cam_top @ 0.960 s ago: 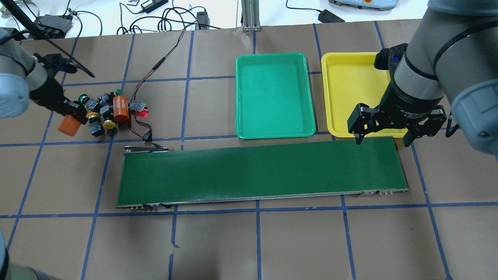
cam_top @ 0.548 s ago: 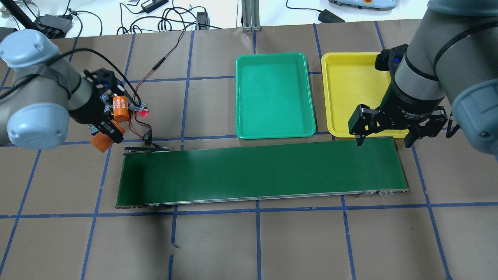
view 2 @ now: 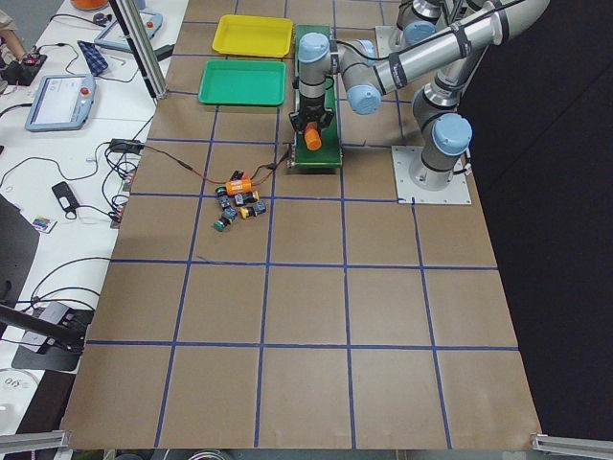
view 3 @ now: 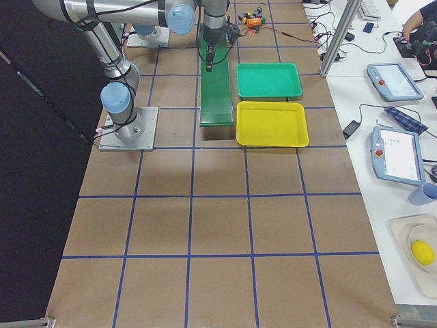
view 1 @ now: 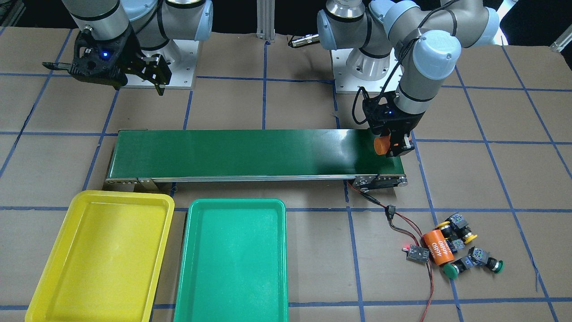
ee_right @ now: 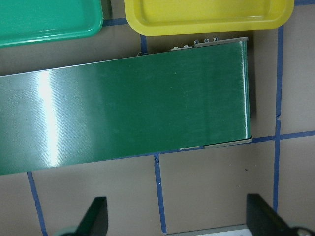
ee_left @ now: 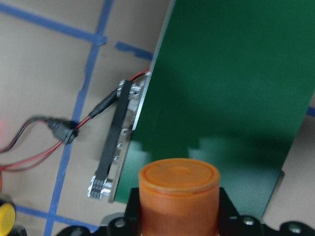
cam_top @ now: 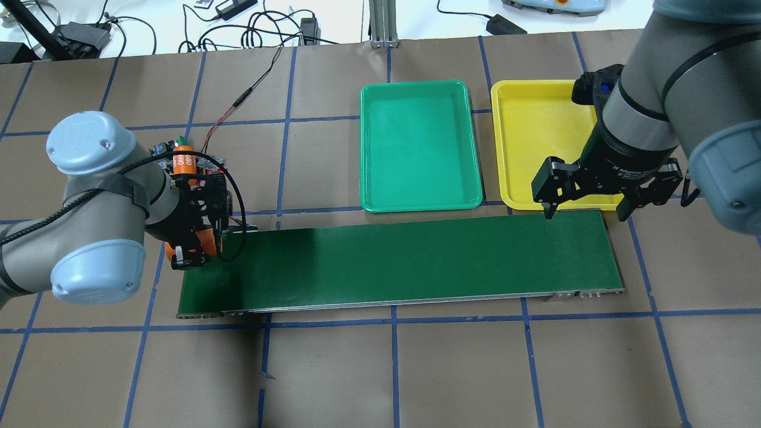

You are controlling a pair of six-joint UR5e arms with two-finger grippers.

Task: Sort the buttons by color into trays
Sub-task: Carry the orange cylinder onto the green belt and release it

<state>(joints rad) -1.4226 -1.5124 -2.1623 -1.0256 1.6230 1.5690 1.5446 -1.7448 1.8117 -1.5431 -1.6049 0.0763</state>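
Note:
My left gripper (cam_top: 196, 245) is shut on an orange cylinder (view 1: 381, 145) and holds it over the left end of the dark-green conveyor belt (cam_top: 404, 261); the cylinder's top shows at the bottom centre of the left wrist view (ee_left: 178, 189). The buttons (view 1: 467, 257), two with yellow caps and two with green, lie in a cluster on the paper beyond the belt's end. In the overhead view my left arm hides most of them. The green tray (cam_top: 419, 145) and the yellow tray (cam_top: 538, 137) hold nothing. My right gripper (cam_top: 585, 208) is open and empty above the belt's right end.
A second orange cylinder (view 1: 438, 247) and a small black circuit board (view 1: 418, 253) with red wires lie among the buttons. The wires run to the belt's end. Cables and boxes lie past the table's far edge.
My left arm has swung from the button cluster to the conveyor's left end, carrying the orange cylinder. My right arm has not moved.

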